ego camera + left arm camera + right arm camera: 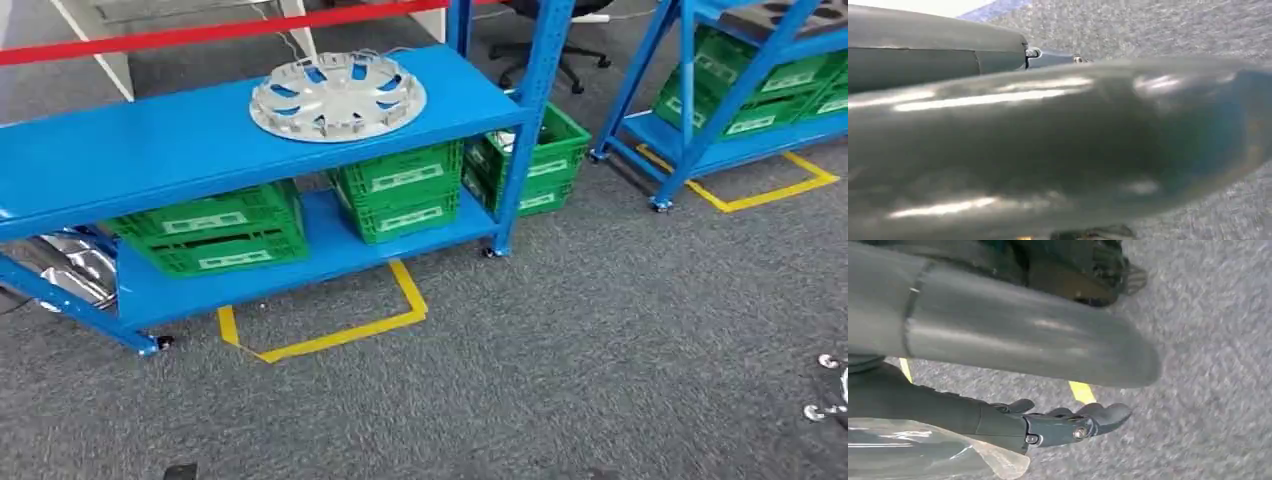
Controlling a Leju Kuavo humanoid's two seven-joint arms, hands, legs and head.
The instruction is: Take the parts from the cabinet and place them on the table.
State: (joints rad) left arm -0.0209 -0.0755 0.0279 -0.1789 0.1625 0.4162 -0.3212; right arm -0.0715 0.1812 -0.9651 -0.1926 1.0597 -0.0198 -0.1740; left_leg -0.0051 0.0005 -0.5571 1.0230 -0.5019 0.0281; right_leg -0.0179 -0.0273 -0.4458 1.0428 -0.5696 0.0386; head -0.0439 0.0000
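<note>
1. Head view looks down on a blue rack [150,150] standing on grey carpet [600,350]; a silver wheel cover [337,95] lies flat on its upper shelf, toward the right end.
2. Green crates [215,232] sit on the lower shelf beneath, one stack left and another [400,190] under the wheel cover; a third green crate [530,160] stands behind the rack's right post.
3. Yellow tape [340,330] marks the carpet in front of the rack, and a second blue rack [720,80] with more green crates stands well apart at the right.
4. Left wrist view shows the left robot hand [1053,57] behind a large shiny silver-grey shape close before the camera; I cannot tell what the shape is, or whether the fingers are closed on anything.
5. Right wrist view shows the right robot hand [1068,422] over carpet, fingers stretched out fairly straight and holding nothing.
</note>
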